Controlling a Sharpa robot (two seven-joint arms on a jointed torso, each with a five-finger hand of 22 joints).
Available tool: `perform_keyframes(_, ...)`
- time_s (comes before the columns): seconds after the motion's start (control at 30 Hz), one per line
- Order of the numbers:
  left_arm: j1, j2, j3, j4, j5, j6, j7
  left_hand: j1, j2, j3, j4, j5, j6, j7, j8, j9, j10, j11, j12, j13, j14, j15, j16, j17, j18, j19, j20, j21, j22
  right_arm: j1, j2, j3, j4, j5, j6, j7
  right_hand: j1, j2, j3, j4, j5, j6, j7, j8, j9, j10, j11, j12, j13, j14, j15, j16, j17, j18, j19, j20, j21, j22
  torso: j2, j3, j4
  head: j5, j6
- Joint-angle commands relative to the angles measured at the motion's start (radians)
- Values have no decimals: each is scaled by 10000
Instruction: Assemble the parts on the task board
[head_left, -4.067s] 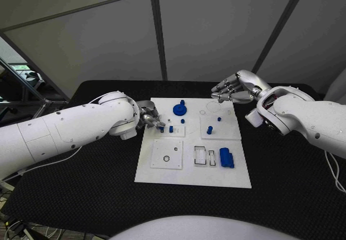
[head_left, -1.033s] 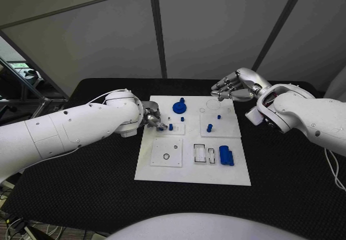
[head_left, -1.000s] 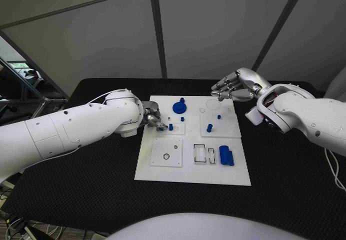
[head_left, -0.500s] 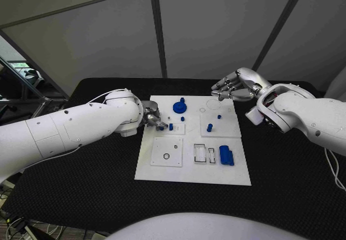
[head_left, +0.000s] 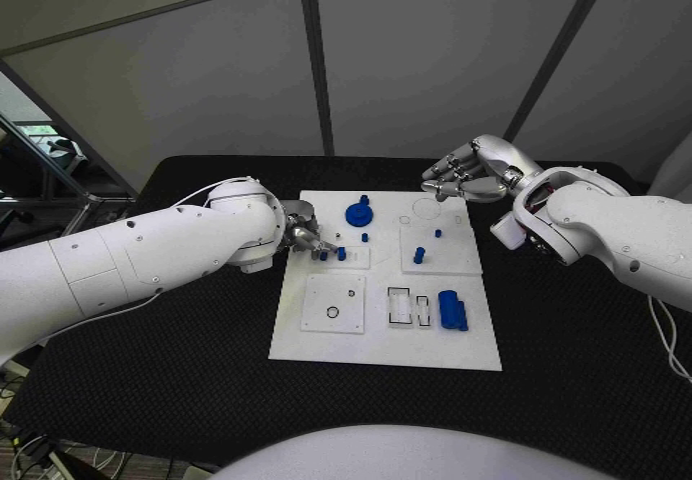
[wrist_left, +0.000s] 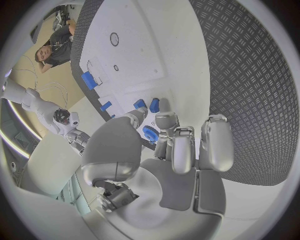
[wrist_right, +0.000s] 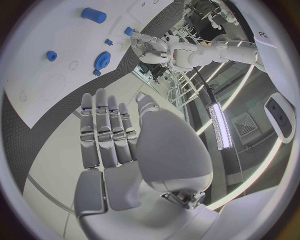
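Reaching in from the left edge of the task board (head_left: 387, 345), the left hand (head_left: 303, 235) has its fingers curled toward a small blue part (wrist_left: 150, 133) on the upper-left tile; whether the fingertips actually pinch that part cannot be told. The right hand (head_left: 464, 178) hovers over the board's far right corner, fingers extended side by side with the thumb apart, holding nothing. A blue gear (head_left: 359, 213) stands at the board's far edge; a blue cylinder (head_left: 451, 310) lies near its right side.
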Motion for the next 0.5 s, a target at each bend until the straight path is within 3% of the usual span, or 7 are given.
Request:
perform_keyframes(0.03,8,-2,6,20,41,-155,5,-89,0,-208,79,-4,58,-1,-71,-16,79,-16,54,4,945,-48,47,2346,-11,75,-15,17,579,17,11,7,6,4,53,38,-39,49,-45,-3,59,-55,-13,-41,-2,-38,-2,16,-15,7,35,-61,-12,128,43,-1,-45,-10,0,4,-3,12,2)
perform_keyframes(0.33,6,-135,35,122,144,-387,15,-57,46,-395,159,2,41,1,-80,-30,37,-15,-5,-79,927,-51,8,2280,9,38,-18,-61,518,17,12,7,-4,4,63,37,-39,49,-45,-3,59,-55,-13,-41,-2,-38,-2,16,-15,7,35,-61,-12,128,43,-1,-45,-10,-5,0,4,7,0)
perform_keyframes(0.5,6,-276,168,208,171,-494,18,15,50,-517,176,6,-8,14,-99,-42,-25,-6,-82,-182,912,-49,-25,2223,26,5,-18,-129,464,16,23,7,-25,4,69,39,-39,49,-45,-3,59,-55,-13,-41,-2,-38,-2,16,-15,7,35,-61,-12,128,43,-1,-45,-10,-8,2,-5,7,16)
